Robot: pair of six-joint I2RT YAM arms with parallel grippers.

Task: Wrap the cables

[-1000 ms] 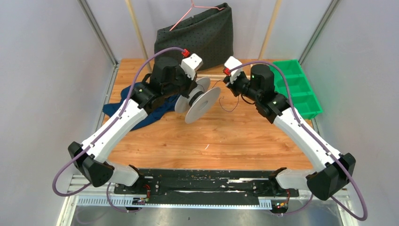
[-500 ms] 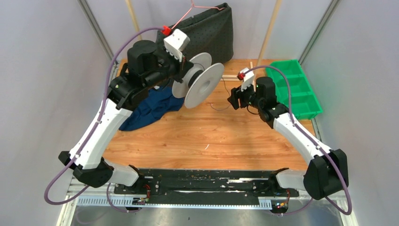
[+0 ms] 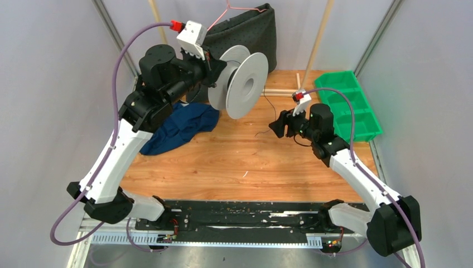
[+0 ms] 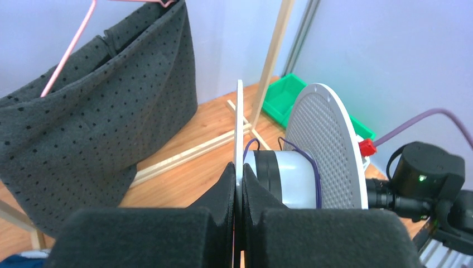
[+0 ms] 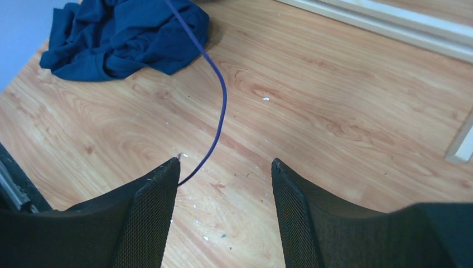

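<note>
**Overhead and wrist views.** My left gripper (image 4: 239,187) is raised over the back left of the wooden table (image 3: 234,167). Its foam pads (image 4: 167,234) are pressed onto the near flange of the grey-white spool (image 3: 244,84), pinching the thin disc edge-on. The spool is held in the air with its axis roughly level. A few turns of the cable (image 5: 222,106) lie around the hub (image 4: 290,178). From there the thin dark wire hangs down in the air, and its loose end runs toward my right gripper (image 5: 226,167). That gripper hovers low over the boards, jaws spread, holding nothing. The wire's end lies just beside one fingertip; I cannot tell whether they touch. A blue cloth (image 3: 184,125) lies on the table under my left arm, and a green bin (image 3: 357,109) stands at the right edge.
</note>
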